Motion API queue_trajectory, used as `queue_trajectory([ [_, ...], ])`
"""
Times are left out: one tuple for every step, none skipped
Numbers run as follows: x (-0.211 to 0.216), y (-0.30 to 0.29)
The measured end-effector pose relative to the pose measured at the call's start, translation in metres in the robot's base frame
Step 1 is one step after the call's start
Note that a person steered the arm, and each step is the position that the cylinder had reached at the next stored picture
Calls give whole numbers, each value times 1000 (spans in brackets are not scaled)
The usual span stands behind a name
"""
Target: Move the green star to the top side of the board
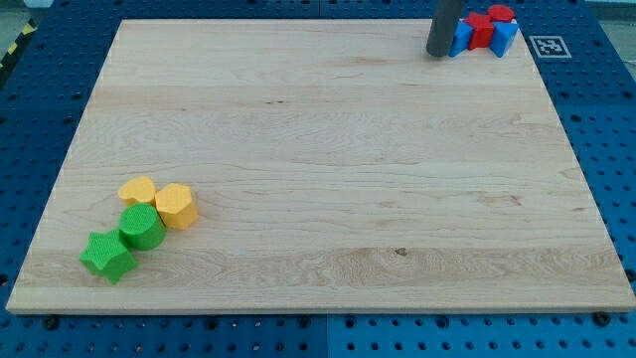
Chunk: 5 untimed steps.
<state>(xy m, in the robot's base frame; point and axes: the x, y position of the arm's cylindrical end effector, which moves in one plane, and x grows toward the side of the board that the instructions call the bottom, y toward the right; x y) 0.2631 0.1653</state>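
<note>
Green star (106,256) sits at abt 8 o'clock on the wooden table (328,169), near the bottom-left corner (lowest block of its group). Touching it at its 1 o'clock: a green block (142,226), roundish, exact shape hard to tell. Above that, at 12, a yellow block (138,191) w/ a lobed top, maybe a heart; can't be sure. Just beside, toward 3 o'clock, a 2nd yellow block (176,206), hexagon-like, touching the green roundish one. All 4 form one tight cluster.

Rest of the wood is bare grain across the middle.

Well apart, at abt 1 o'clock of the table near the top edge: red blocks (491,24) and blue blocks (505,40) packed together; a red star, a red round one and two blue triangles. My tip (438,53) stands just at their 9 o'clock side, touching or nearly touching the blue piece (can't tell which). Tip is far from the green star, diagonally across the table.

Fingers: none on this rod, so no open/closed state to tell.

Blue pegboard (596,119) surrounds the table; a black-white marker tag (550,46) lies off the top-right corner.
</note>
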Motion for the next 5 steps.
queue_trajectory([
  [0, -4],
  [0, -42],
  [0, -97],
  [15, -156],
  [55, -224],
])
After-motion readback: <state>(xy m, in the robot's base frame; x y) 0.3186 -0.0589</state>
